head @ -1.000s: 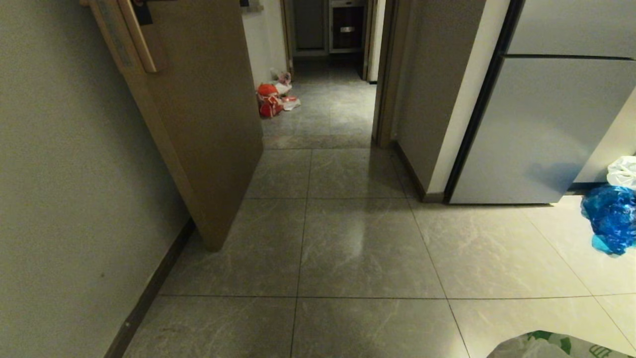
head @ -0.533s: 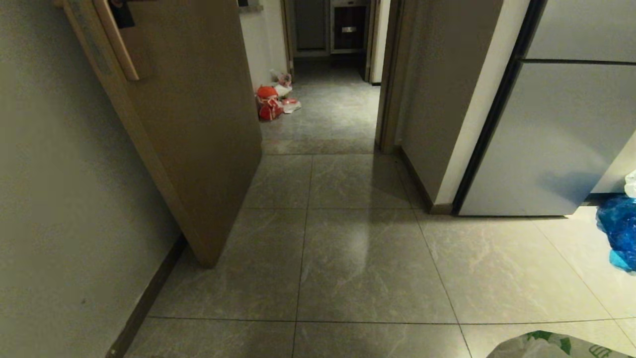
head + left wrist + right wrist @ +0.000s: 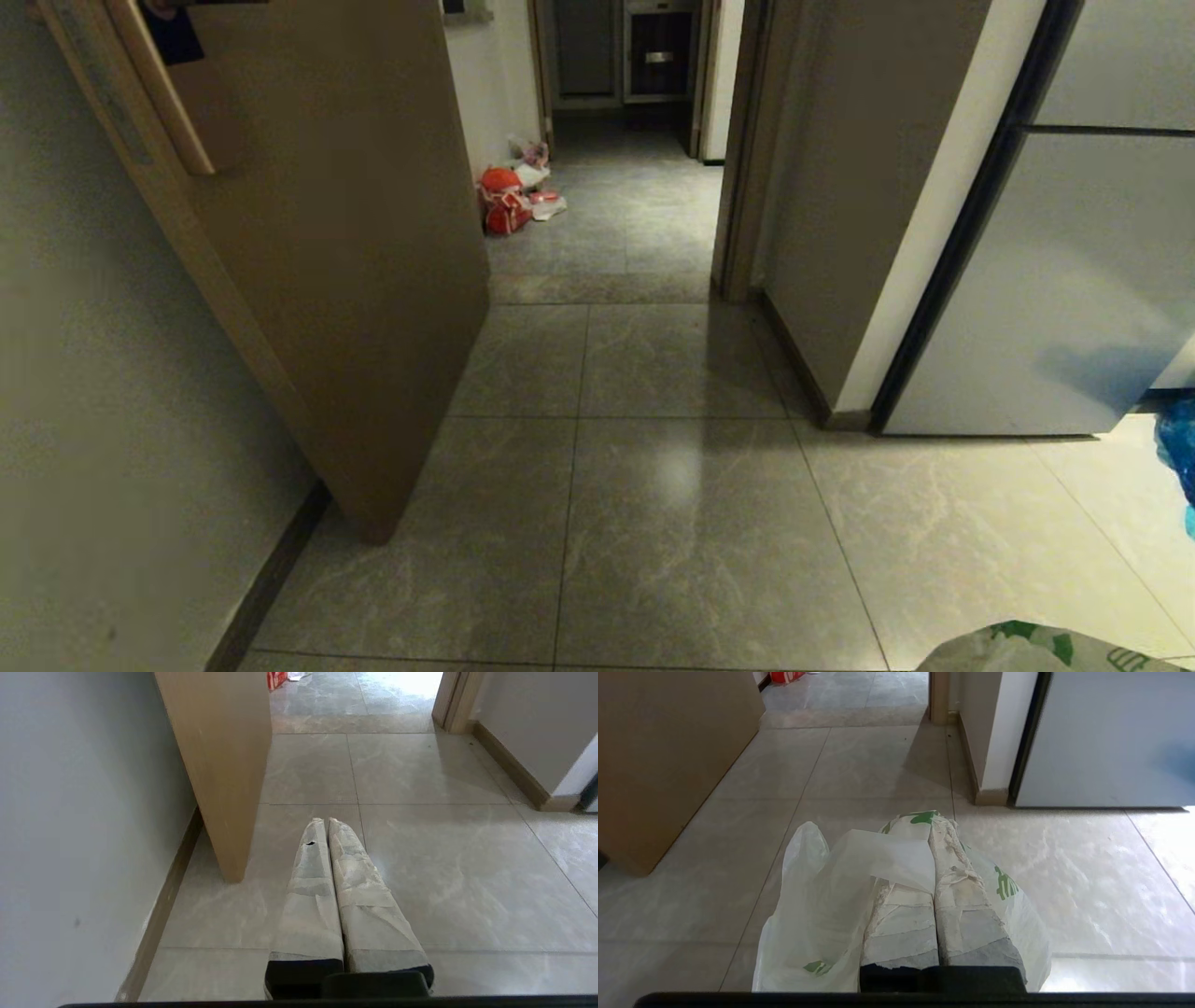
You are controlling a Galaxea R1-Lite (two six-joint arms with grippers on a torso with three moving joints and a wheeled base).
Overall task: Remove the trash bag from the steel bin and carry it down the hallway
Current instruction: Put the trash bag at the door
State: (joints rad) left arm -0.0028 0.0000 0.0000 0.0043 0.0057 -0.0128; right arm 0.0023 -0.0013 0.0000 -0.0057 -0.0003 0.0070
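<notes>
Two pincers | right pincer (image 3: 930,819) pinching trash bag (image 3: 822,905) | left pincer (image 3: 327,821) pressed together, empty

Grey marbled floor tiles (image 3: 691,523) with pale veining line the hallway (image 3: 625,215), bordered by off-white walls (image 3: 84,392) and a dark baseboard (image 3: 271,579). A tan-brown wooden door (image 3: 355,261) stands left. The translucent white trash bag (image 3: 822,905) carries green printing. A red-orange bag (image 3: 504,203) lies beyond; a blue bag (image 3: 1181,448) shows at right. Both end effectors wear off-white wrapping.
</notes>
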